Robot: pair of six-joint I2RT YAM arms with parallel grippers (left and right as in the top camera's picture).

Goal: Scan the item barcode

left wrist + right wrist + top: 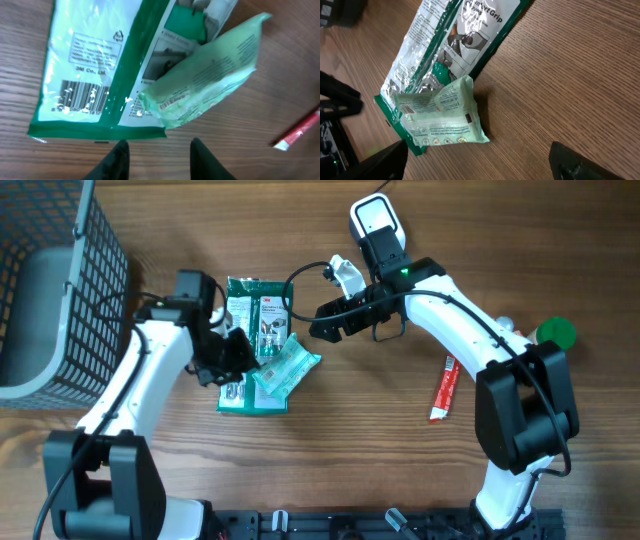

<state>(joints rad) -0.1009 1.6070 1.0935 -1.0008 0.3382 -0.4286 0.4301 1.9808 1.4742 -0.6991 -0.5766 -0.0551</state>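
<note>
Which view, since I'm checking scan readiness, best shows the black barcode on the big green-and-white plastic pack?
Left wrist: the black barcode is close, face-on on the big green-and-white plastic pack. Overhead, the pack is too small to read; right wrist sees it obliquely, bars indiscernible.

Pale packet (pixel 287 367) atop green package (pixel 250 320)

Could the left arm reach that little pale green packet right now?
Probably yes. The left gripper sits just short of the pale green packet, which lies atop the larger green pack, and nothing stands between them.
</note>
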